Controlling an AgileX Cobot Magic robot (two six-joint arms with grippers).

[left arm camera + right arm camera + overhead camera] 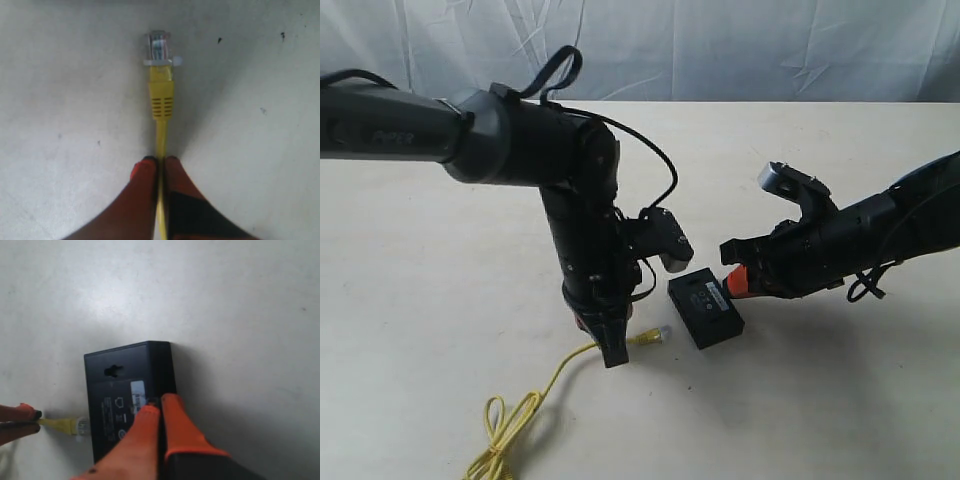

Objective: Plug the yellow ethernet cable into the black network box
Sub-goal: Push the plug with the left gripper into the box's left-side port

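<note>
Left gripper (160,161) tight around yellow ethernet cable (161,95)

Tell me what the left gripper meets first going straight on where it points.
Probably the table top under the cable: the left gripper is shut on the yellow ethernet cable, whose plug leads toward the black network box's side; depth unclear.

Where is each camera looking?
Exterior view: off the arms, looking down at the table, both arms, the yellow ethernet cable and the black network box.
Left wrist view: on the left arm, looking past the left gripper pinching the cable.
Right wrist view: behind the right gripper, facing the box.
Shared: both wrist views show the cable's plug.
</note>
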